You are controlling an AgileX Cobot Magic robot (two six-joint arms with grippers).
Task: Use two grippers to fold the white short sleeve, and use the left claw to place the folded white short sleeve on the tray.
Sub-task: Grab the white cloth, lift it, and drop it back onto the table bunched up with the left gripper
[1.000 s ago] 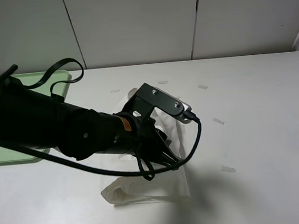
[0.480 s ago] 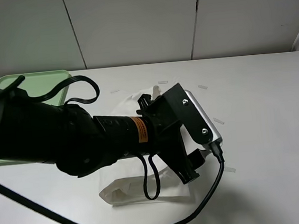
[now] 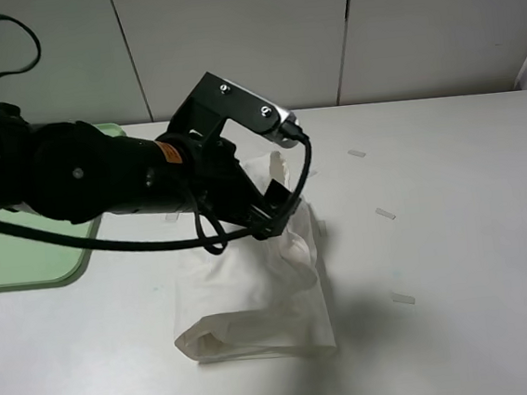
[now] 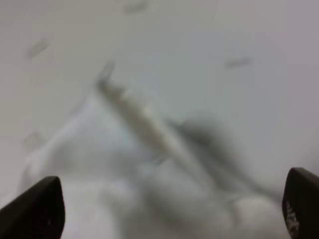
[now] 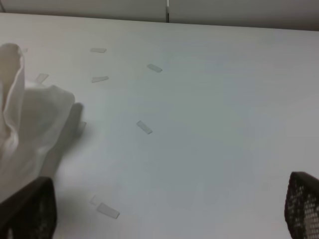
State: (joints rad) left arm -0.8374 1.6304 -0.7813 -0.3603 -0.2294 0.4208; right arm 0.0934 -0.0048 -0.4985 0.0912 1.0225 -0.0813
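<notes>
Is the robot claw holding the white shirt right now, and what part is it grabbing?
Cannot tell. The left gripper sits over the white short sleeve; its wrist view is blurred. The right gripper holds nothing.

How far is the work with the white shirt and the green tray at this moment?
Done: the off-white cotton T-shirt lies as a folded bundle on the white table. In hand: the left gripper hangs over the bundle's far part with wide-apart fingers; whether it touches cloth is unclear. Left: grasping it and placing it on the pale green plastic tray, which holds no shirt.
</notes>
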